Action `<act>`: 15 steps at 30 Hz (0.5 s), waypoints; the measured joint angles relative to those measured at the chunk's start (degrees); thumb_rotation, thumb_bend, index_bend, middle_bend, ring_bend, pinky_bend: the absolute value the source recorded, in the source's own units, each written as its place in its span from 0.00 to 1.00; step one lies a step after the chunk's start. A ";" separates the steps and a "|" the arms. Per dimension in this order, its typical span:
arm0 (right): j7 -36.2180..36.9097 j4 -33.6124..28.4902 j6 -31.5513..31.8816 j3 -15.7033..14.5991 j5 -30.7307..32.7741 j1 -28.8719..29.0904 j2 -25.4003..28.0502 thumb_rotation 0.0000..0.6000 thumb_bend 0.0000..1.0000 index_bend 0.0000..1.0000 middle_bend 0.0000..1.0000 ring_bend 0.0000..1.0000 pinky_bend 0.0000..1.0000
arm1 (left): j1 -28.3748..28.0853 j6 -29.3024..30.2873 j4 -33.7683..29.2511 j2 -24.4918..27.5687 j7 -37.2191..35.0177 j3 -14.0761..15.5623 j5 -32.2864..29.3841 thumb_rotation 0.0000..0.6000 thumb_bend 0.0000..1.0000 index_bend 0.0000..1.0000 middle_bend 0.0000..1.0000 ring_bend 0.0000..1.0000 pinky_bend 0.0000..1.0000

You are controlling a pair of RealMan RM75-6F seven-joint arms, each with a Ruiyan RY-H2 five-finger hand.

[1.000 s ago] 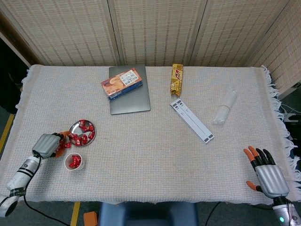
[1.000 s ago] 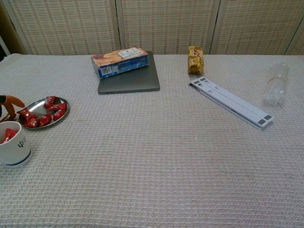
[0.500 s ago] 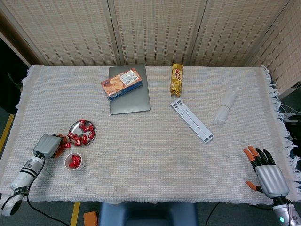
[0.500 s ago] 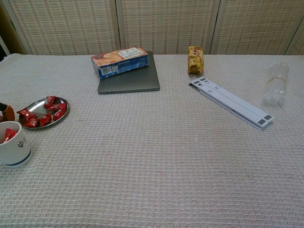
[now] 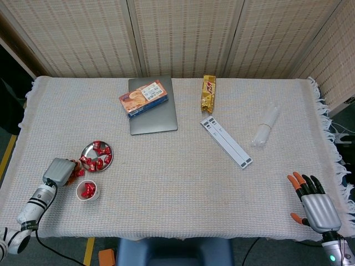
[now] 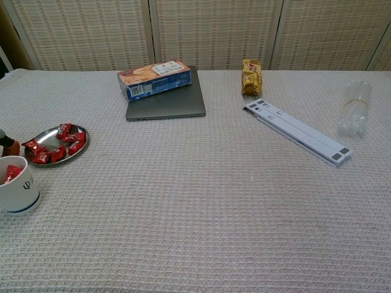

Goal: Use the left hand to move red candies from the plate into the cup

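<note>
The left hand (image 5: 60, 171) has stayed beside the plate (image 5: 89, 149) and partly closed its fingers; its fingertips now sit just at the plate's rim, and whether they hold a candy cannot be told. In the chest view only a sliver of it remains at the left border. The red candies (image 5: 97, 159) lie on the plate as before, with a few already in the cup (image 5: 88, 190) just beside it. The right hand (image 5: 315, 205) stays unmoved at the near right corner, fingers spread, holding nothing.
</note>
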 measured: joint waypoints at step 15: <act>-0.25 -0.07 -0.27 0.03 0.26 0.11 -0.04 1.00 0.06 0.00 0.00 0.00 0.00 | 0.12 0.00 1.80 -1.38 -0.40 0.09 0.19 1.00 0.48 0.61 0.62 0.57 1.00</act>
